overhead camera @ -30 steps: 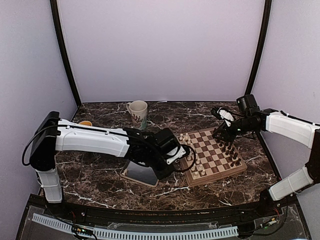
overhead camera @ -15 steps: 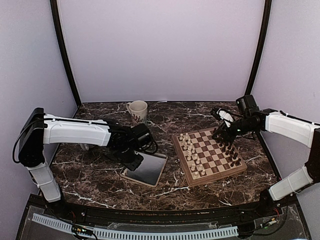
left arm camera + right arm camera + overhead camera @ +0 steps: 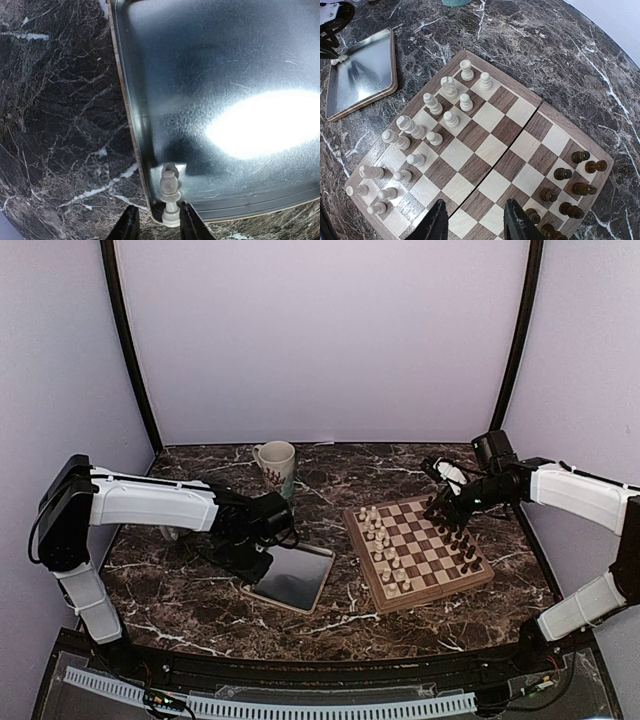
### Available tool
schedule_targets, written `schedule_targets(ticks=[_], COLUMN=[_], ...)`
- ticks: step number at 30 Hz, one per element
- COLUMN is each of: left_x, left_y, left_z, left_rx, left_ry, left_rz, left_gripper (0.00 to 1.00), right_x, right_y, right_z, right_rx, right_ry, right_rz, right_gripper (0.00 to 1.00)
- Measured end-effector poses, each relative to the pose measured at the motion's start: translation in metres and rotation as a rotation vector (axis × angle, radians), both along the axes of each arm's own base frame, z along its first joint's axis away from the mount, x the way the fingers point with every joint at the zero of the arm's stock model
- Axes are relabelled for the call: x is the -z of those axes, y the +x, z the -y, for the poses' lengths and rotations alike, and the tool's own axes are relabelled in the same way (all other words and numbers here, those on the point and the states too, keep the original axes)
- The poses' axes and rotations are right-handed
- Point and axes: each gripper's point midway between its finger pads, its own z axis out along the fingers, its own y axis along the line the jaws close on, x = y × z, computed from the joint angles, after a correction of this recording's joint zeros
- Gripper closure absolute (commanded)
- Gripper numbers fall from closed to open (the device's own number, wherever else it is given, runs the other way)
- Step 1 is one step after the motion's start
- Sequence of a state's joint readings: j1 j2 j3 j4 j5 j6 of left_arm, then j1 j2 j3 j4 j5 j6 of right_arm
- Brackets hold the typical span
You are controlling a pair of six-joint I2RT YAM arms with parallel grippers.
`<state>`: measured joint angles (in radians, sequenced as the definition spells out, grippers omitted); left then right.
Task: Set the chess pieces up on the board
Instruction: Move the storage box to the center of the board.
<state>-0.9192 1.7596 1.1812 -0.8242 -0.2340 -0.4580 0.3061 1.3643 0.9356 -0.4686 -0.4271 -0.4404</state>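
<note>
The board lies right of centre, with several cream-white chess pieces along its left side and dark pieces along its right. In the right wrist view the white pieces fill the board's left rows. My left gripper is open at the near-left corner of a silver tray, its fingers either side of one upright white piece, which stands close to the right finger. My left gripper also shows in the top view. My right gripper is open and empty above the board's middle.
A white patterned mug stands at the back, left of the board. The tray lies between the left arm and the board and also shows in the right wrist view. The table is dark marble, enclosed by pale walls.
My left arm has drawn back left from beside the board to the tray's left corner. The right arm has not moved.
</note>
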Motion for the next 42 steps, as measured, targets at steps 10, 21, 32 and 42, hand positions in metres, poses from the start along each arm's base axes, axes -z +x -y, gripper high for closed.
schedule_targets(ticks=[10, 21, 32, 42], left_x=[0.006, 0.011, 0.028, 0.029], left_y=[-0.011, -0.017, -0.019, -0.018], left_z=[0.004, 0.005, 0.011, 0.016], left_rx=[-0.006, -0.004, -0.003, 0.002], left_ry=[-0.036, -0.054, -0.055, -0.067], left_rz=[-0.054, -0.082, -0.119, -0.126], left_gripper=[0.74, 0.77, 0.75, 0.7], right_x=[0.0, 0.0, 0.003, 0.003], right_y=[0.0, 0.0, 0.0, 0.0], right_z=[0.0, 0.0, 0.0, 0.0], right_rx=[-0.003, -0.004, -0.007, -0.008], right_ry=[-0.001, -0.002, -0.007, -0.008], right_rz=[0.002, 0.002, -0.004, -0.003], right_gripper=[0.61, 0.61, 0.61, 0.61])
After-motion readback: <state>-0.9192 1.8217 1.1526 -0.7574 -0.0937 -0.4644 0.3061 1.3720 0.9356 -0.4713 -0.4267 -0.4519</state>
